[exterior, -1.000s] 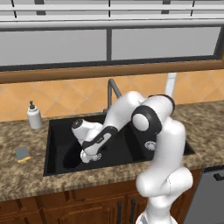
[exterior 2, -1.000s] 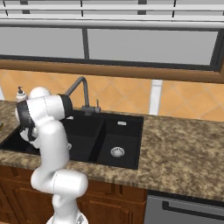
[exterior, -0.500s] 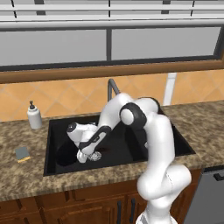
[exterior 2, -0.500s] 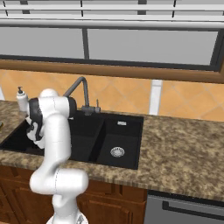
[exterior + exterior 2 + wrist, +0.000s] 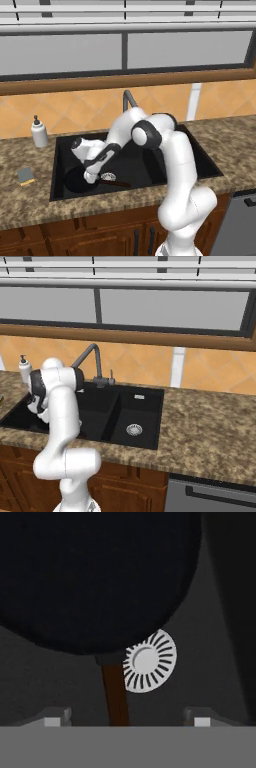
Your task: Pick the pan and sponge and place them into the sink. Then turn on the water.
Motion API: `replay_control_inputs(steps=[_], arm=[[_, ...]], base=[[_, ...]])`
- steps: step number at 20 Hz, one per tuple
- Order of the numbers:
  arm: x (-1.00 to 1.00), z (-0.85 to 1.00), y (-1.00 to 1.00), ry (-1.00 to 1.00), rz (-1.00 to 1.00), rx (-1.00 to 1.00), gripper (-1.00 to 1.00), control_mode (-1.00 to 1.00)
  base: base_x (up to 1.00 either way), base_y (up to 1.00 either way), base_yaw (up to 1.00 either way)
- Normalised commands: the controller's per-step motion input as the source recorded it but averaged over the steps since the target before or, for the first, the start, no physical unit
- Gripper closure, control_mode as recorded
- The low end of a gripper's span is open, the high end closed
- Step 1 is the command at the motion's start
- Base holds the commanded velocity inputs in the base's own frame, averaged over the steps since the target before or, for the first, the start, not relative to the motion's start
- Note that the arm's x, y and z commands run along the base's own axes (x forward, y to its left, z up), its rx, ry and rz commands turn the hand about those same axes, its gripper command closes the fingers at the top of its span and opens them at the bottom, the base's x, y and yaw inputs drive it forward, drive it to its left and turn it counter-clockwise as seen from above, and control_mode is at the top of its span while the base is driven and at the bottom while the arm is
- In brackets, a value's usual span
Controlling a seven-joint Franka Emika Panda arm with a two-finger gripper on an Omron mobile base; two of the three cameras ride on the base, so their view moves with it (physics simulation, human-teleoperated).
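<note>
Pan: lying flat on floor of sink, larger basin, brown handle beside silver drain. Hand: low over handle, fingers apart, gripping nothing. Sponge: on bench, left of sink. Soap bottle: upright behind sponge.

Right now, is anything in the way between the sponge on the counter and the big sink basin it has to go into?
Nothing visible. The sponge lies on bare counter left of the sink. Inside, the pan covers part of the basin floor.
</note>
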Motion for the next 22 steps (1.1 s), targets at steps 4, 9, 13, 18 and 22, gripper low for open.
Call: replay_control_inputs(steps=[4, 9, 13, 18, 22], arm=[[-0.23, 0.69, 0.26, 0.00, -0.07, 0.02, -1.00, -1.00], [-0.33, 0.61, 0.53, -0.01, -0.16, 0.09, -1.00, -1.00], [-0.33, 0.56, 0.57, -0.06, -0.21, 0.13, -1.00, -1.00], [-0.28, 0.55, 0.61, -0.10, -0.31, 0.09, -1.00, -1.00], [-0.21, 0.60, 0.53, -0.01, -0.39, 0.12, -1.00, -1.00]], base=[[0.00, 0.00, 0.00], [0.00, 0.00, 0.00], [0.00, 0.00, 0.00], [0.00, 0.00, 0.00], [0.00, 0.00, 0.00]])
